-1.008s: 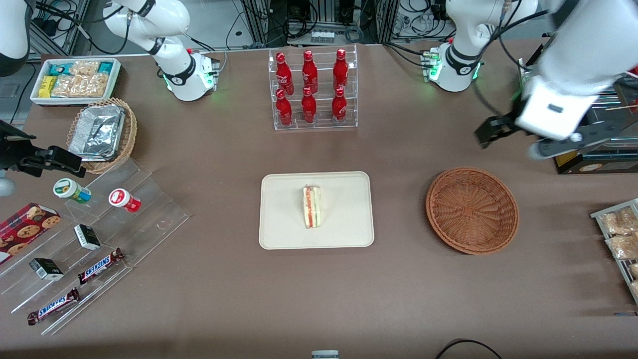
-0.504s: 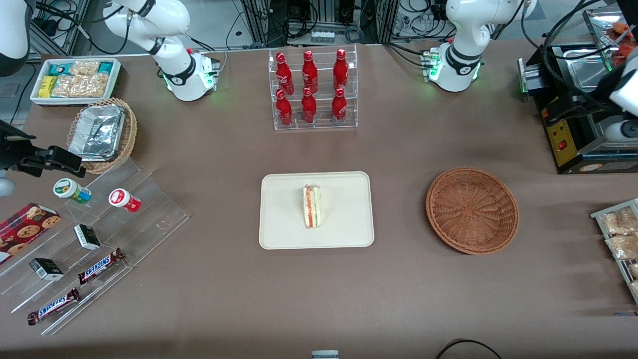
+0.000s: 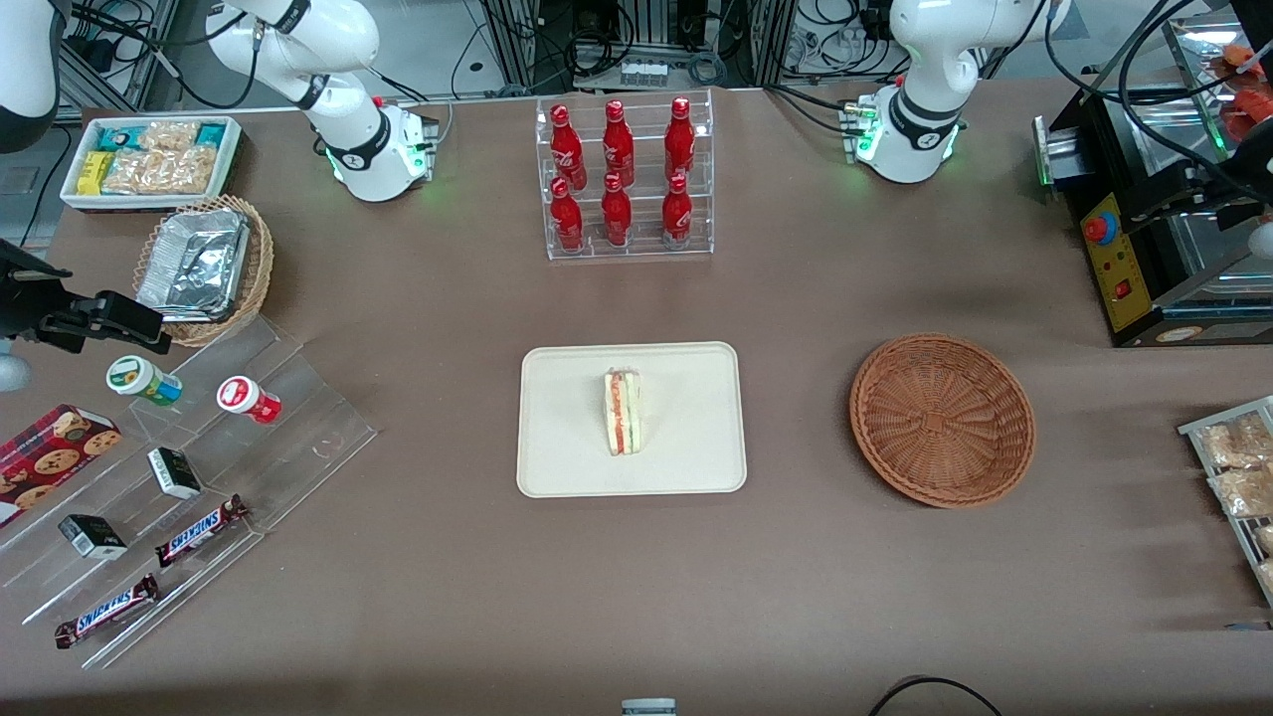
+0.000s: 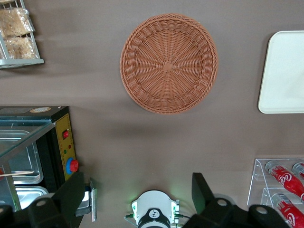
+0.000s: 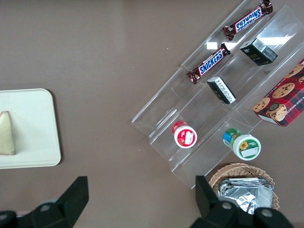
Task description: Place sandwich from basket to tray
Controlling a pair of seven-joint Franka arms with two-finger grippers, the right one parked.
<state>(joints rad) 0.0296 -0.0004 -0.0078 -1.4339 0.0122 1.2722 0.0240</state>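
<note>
A brown table [image 3: 418,318] fills the work area, with cable-strewn equipment racks along its edge farthest from the front camera. One sandwich [image 3: 623,412] lies on its side near the middle of one cream tray [image 3: 557,467], its red and green filling facing up. One reddish-brown basket [image 3: 942,419] sits apart from the tray, toward the working arm's end of the table, and holds nothing. The gripper [image 4: 137,197] hangs high above the table, over the strip between the basket and the arm's base; its two dark fingers [image 4: 71,194] stand wide apart, gripping nothing (the front view shows only part of the arm at its edge). Six red bottles [image 3: 618,129] stand in a clear rack, farther from the front camera than the tray. Toward the parked arm's end: two Snickers bars [image 3: 202,530], two small dark boxes [image 3: 174,472], two lidded cups [image 3: 249,399], one cookie box [image 3: 50,459], one tan basket of foil containers [image 3: 204,267], one white snack bin [image 3: 149,159].
</note>
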